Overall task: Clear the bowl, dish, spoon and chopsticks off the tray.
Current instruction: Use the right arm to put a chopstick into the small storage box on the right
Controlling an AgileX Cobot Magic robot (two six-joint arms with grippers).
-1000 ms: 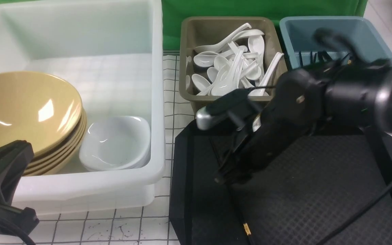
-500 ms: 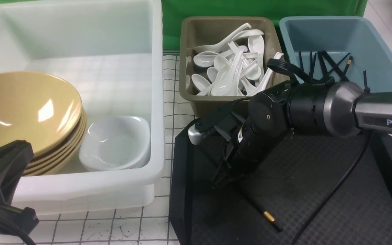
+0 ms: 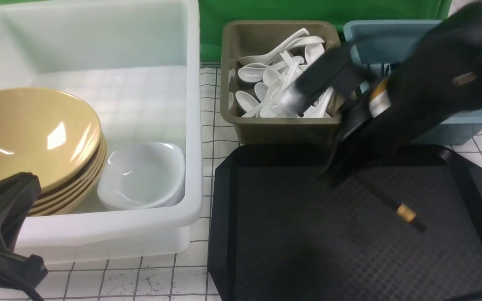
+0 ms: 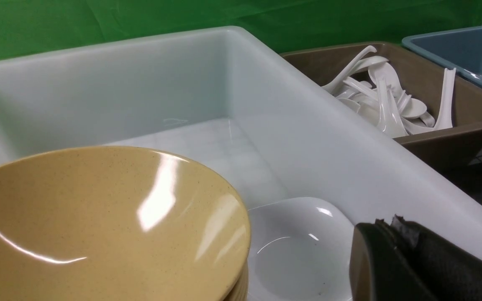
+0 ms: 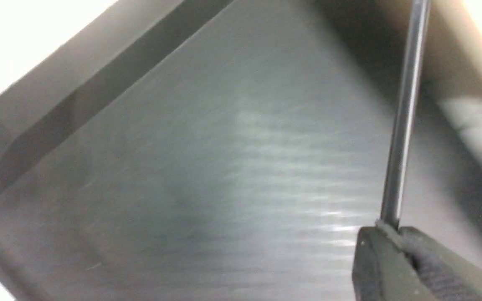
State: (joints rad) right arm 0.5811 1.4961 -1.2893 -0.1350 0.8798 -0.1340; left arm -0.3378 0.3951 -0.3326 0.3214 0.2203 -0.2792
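Note:
My right gripper [image 3: 333,170] is shut on the black chopsticks [image 3: 406,212] and holds them slanting above the black tray [image 3: 291,242], gold-banded end lowest. In the right wrist view a thin dark chopstick [image 5: 404,125] sticks out of the closed right gripper [image 5: 385,228] over the tray [image 5: 207,167]. The yellow bowl [image 3: 27,129] tops a stack in the white tub [image 3: 191,125], with the white dish [image 3: 142,175] beside it. White spoons [image 3: 278,79] fill the olive bin. My left gripper [image 4: 391,223] is shut and empty, just by the tub's near wall.
The olive bin [image 3: 232,62] and the blue bin [image 3: 362,37] stand side by side behind the tray. The white tub takes up the left half of the gridded table [image 3: 140,280]. A green backdrop closes the far side.
My right gripper closed on the chopsticks at the tray's left side, then rose and swung right and back with them. The left arm has not moved.

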